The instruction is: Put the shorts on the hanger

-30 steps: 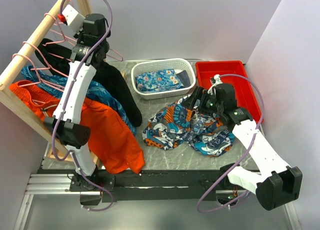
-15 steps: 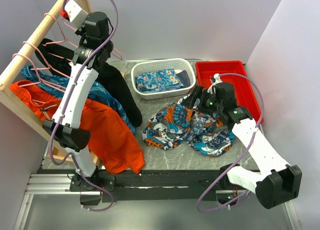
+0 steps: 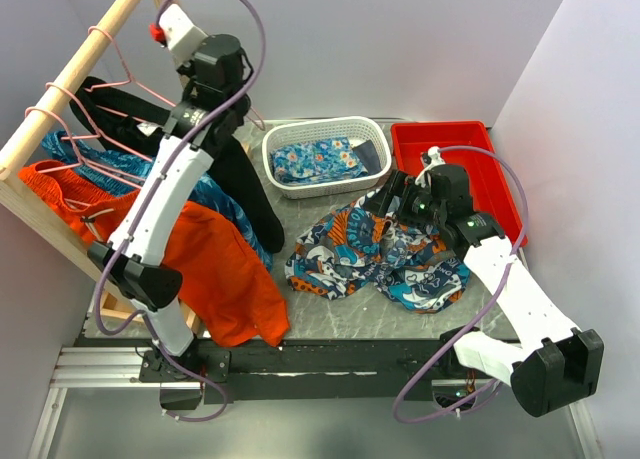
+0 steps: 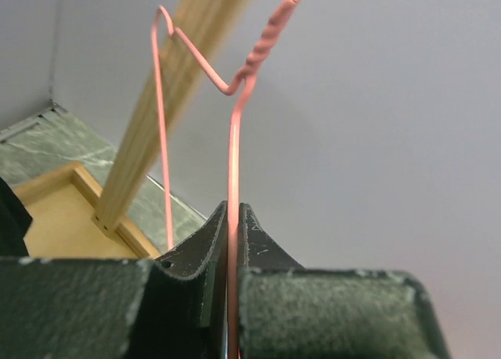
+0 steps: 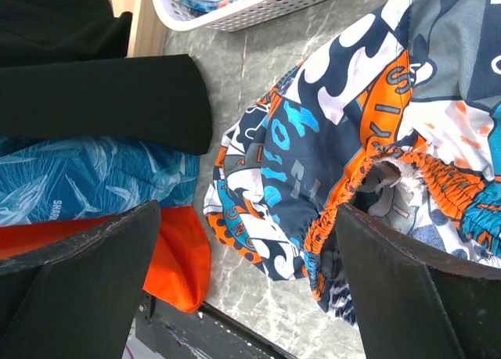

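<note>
- White slotted basket at the back of the table: holds a blue floral cloth, folded flat inside.
- Red tray just right of the basket; the right arm covers its near-left corner.
- The shorts lie crumpled on the table, in front of basket and tray. They touch the tray's near edge.
- Writing: the shorts' patches carry big block letters. Right wrist view shows what looks like "NOI" and "KIS", sideways and partly folded under, so the reading is unsure. The blue hung garment has small white lettering, too small to read.
- Right gripper: spread wide, hanging just over the shorts' orange elastic waistband, gripping nothing.
- Left gripper: raised by the rack's far end, pinched tight on the hanger just below its twisted neck.
- Wooden rack pole along the left side carries black and orange garments besides the blue one, on pink hangers.
- Surface: grey marbled table. Plain pale walls on three sides.
</note>
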`<state>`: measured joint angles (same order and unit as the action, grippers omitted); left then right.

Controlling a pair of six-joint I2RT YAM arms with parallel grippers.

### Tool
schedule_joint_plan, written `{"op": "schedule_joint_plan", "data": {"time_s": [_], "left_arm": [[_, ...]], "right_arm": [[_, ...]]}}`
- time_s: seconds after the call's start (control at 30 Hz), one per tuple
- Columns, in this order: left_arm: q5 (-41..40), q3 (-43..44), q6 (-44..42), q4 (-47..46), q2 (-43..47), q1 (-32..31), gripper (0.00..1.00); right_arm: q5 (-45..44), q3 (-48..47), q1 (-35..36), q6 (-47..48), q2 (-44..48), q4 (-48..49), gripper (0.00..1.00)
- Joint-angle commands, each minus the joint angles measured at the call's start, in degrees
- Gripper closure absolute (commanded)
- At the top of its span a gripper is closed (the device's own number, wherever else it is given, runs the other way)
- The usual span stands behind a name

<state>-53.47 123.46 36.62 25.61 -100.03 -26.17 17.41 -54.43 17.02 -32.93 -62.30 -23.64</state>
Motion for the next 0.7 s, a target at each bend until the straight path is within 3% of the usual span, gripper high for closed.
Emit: {"op": "schedule_joint_plan", "data": {"time_s": [0.0, 0.33, 0.67], "left_arm": [[-0.40, -1.11, -0.24, -3.02, 2.64, -1.95, 0.99], [8.19, -7.61, -3.57, -9.34, 5.72, -9.42, 0.99], [30.61, -14.82, -3.40, -12.15, 11.51, -13.37, 0.99]], "right_arm": [[-0.62, -2.17, 0.30, 0.85, 0.08, 1.40, 0.00], [-5.62, -2.43, 0.39, 1.11, 3.85, -0.70, 0.00], [-14.42, -1.73, 0.30, 1.81, 10.88, -3.96, 0.00]]}}
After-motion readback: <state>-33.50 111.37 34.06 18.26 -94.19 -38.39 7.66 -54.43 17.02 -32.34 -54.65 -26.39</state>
